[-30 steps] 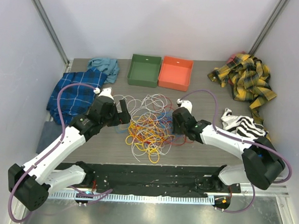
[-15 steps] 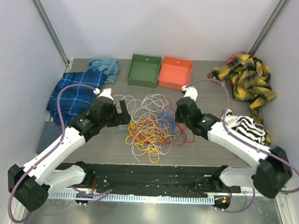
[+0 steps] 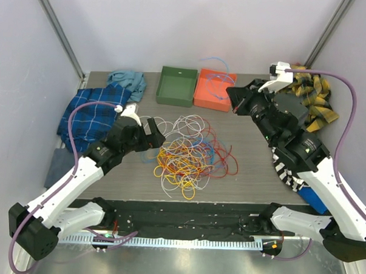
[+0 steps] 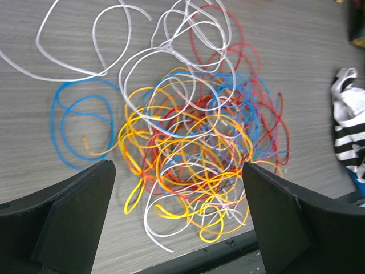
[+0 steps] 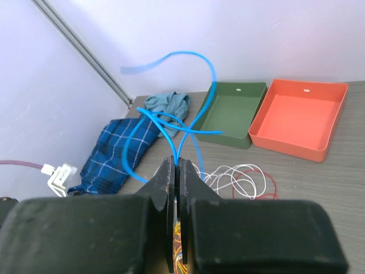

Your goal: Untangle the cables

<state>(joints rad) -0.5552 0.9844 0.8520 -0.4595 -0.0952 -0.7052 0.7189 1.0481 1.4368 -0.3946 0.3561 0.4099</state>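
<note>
On the table [image 3: 249,171], betw. the two arms, the cables [image 3: 191,157] lie in one knotted heap: yellow, orange, red, white & blue loops, all crossing. A few white loops spill out on the far side. In the left wrist view a separate blue loop [image 4: 57,123] sits at the heap's edge, touching a yellow strand.

L gripper [image 3: 151,135] hovers just left of the heap, jaws wide apart, nothing betw. them.

R gripper [image 5: 173,164] is up in the air near the orange tray [image 3: 215,90], jaws pressed together on a blue cable [image 5: 211,73]. That cable curls up & away from the fingertips in several loops, above the table. Whether its lower end reaches the heap: can't tell.

Green tray [image 3: 176,86] sits just beside the orange one at the far edge. Blue plaid cloth [image 3: 90,112] far left, yellow plaid cloth [image 3: 312,100] far right.
</note>
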